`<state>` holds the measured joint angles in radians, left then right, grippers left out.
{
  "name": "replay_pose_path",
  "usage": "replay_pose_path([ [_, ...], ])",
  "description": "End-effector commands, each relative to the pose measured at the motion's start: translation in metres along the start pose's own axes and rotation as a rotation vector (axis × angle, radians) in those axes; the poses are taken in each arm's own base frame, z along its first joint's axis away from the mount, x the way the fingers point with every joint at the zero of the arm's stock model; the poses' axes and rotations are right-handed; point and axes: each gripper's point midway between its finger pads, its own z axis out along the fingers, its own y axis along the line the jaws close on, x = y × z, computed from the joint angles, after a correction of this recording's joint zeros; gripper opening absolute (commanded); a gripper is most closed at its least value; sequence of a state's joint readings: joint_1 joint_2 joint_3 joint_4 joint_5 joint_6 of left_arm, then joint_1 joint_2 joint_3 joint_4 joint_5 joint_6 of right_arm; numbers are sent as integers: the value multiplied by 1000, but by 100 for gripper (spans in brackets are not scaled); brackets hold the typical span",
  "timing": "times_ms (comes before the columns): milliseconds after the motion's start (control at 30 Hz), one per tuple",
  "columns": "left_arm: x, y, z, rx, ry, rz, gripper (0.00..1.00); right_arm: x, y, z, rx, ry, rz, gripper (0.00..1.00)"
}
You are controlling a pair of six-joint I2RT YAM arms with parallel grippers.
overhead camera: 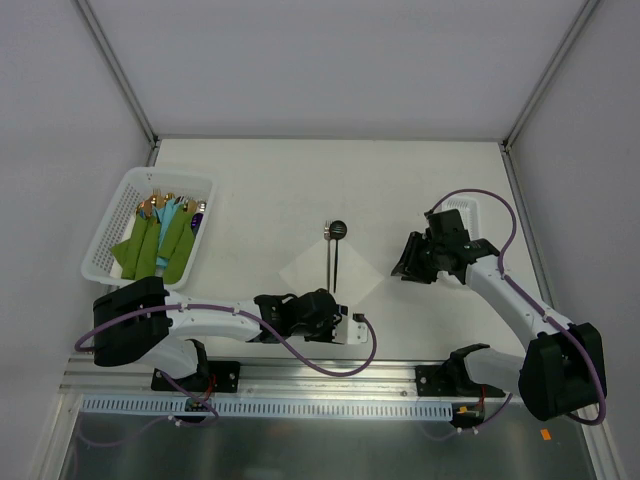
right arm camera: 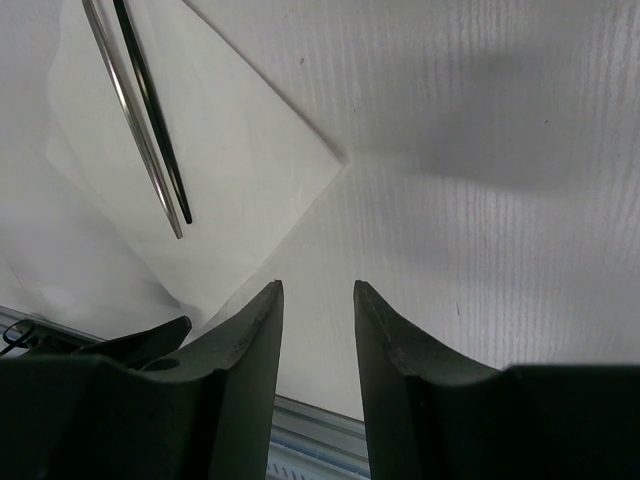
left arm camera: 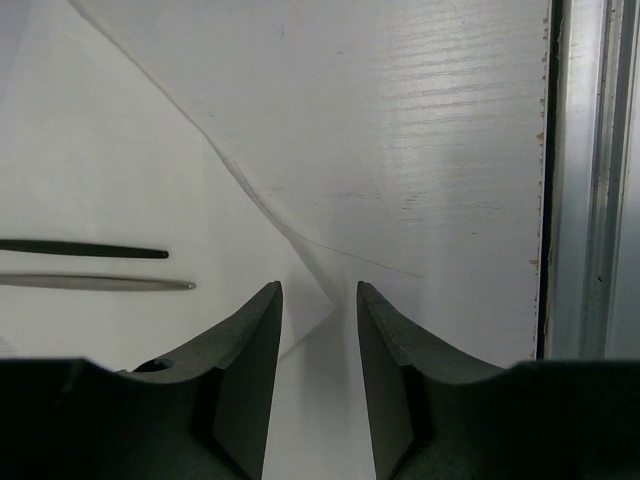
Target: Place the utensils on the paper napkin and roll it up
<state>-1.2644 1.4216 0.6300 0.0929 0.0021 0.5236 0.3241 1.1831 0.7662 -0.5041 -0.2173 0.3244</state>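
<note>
White paper napkin (overhead camera: 345,280) lies at centre of table (overhead camera: 250,190), two slim utensils, one black, one silver, on it, ready for rolling. We find left gripper (left arm camera: 318,290) parted astride its 6 o'clock corner; right gripper (right arm camera: 317,288), at 3 o'clock, parted, empty

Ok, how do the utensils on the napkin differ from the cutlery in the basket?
The utensils on the paper napkin are black and silver and lie bare, mid-table; the cutlery in the basket is gold-coloured and tucked in green and teal cloths. The utensils are two pieces, the cutlery several. Both sets lie lengthwise, heads at the far end.
</note>
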Motion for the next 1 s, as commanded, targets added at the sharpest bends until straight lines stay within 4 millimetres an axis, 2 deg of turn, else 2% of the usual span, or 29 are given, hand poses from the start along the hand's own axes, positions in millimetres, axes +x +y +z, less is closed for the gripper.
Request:
replay_pose_path([
  [0,-6,8,1,-48,-5,23,35,-3,1,-1,-14,-12,-10,38],
  [133,4,10,3,-69,26,25,30,-4,1,-1,-14,-16,-14,38],
  [267,3,12,3,-74,27,30,22,-3,1,-1,-14,-13,-13,37],
  [367,-3,13,1,-70,6,30,10,-2,-1,-1,-13,-12,-13,37],
  [400,-6,12,0,-64,1,32,3,-3,0,-1,-17,-13,-11,37],
  [433,-8,11,0,-55,-4,27,1,-3,-1,-1,-18,-12,-12,37],
  [667,-22,8,-8,-15,-15,-22,0,-6,0,-4,-31,-23,-11,37],
  [733,-32,8,-11,0,-37,-37,0,-7,1,-5,-36,-22,-13,37],
  [767,-30,3,-13,32,-24,-41,0,-6,1,-5,-35,-19,-11,37],
  [833,-41,1,-15,57,-42,-61,0,-6,1,-4,-37,-16,-14,37],
  [967,-43,12,-14,52,-31,-104,0,-6,1,-6,-43,-22,-24,38],
])
